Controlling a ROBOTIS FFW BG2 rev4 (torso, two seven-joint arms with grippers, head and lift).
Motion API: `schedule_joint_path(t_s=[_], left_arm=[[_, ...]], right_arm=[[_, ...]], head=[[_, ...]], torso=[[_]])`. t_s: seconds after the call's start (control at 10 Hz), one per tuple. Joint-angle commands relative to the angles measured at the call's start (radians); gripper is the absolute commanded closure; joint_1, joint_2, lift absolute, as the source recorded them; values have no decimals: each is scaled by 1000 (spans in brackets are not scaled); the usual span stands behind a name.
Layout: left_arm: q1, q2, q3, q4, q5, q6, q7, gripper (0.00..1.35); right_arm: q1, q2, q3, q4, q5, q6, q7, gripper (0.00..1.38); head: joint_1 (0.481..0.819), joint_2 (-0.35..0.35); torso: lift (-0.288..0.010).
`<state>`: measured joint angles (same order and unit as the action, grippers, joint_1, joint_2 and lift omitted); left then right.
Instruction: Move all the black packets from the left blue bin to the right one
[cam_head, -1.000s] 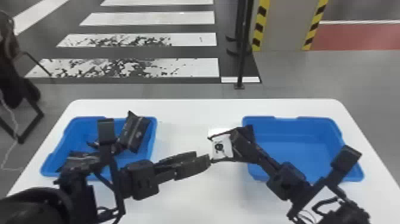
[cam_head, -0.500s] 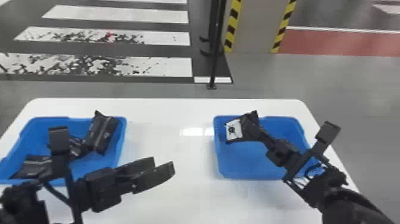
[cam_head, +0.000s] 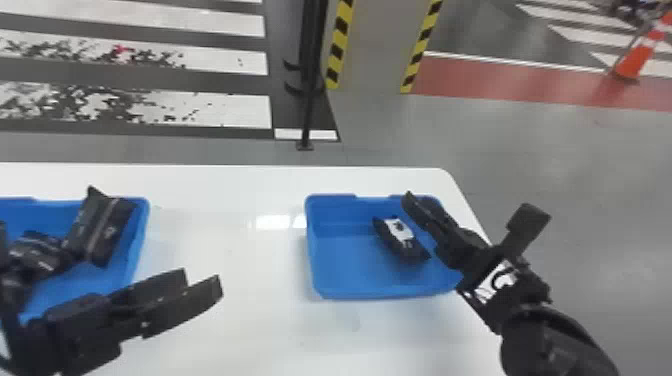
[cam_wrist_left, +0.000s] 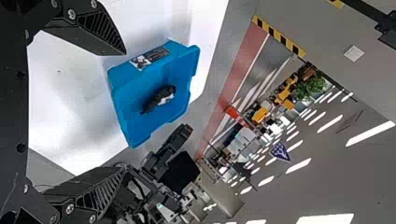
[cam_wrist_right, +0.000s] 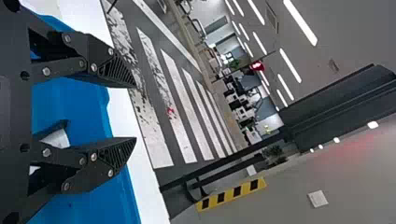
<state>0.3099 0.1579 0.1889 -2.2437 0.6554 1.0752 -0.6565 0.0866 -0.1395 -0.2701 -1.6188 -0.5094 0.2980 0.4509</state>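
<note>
The right arm slants in from the head view's lower right corner, its gripper (cam_head: 417, 212) pointing forward and inward over the right-hand side of the right blue bin (cam_head: 370, 290). In its own wrist view the two fingers stand apart with a clear gap, holding nothing. Just beside it, a black packet (cam_head: 412, 250) with a white label lies slantwise on that bin's floor. The left arm comes in at the lower left, past the left blue bin (cam_head: 140, 240), its gripper (cam_head: 202, 280) over the white table (cam_head: 240, 325), angled toward the right bin, fingers spread wide and empty. In the left bin, one black packet (cam_head: 100, 230) leans up at the far right corner against more dark packets (cam_head: 37, 255), perhaps two, partly hidden.
</note>
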Motion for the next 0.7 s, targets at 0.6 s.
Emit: schedule_joint_path(t_s=[0.6], left_arm=[[-50,2,126,-8,-155,29,26,167]], right_arm=[[436,140,19,-459,230,-386,-51,125]], head=[[695,-197]], torso=[[-121]])
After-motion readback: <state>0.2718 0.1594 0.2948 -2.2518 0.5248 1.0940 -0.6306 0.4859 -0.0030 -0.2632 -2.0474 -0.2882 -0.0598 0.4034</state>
